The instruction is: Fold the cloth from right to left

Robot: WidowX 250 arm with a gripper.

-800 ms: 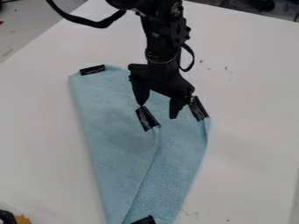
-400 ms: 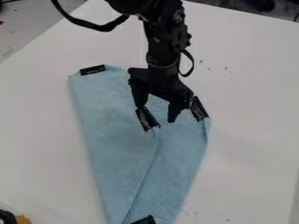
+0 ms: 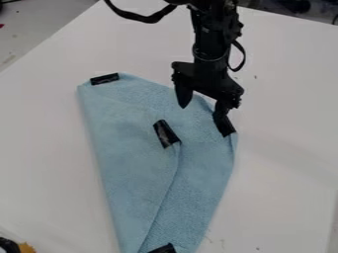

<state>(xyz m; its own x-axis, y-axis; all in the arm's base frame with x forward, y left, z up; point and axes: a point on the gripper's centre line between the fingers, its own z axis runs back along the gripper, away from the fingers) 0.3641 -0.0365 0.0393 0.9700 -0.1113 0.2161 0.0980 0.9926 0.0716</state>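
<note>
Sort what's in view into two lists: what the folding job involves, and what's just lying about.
Part of the job:
- light blue cloth
- black patches on the cloth
- gripper

Just lying about:
- black-and-orange object, lower left, too cut off to identify
- dark items beyond the table
</note>
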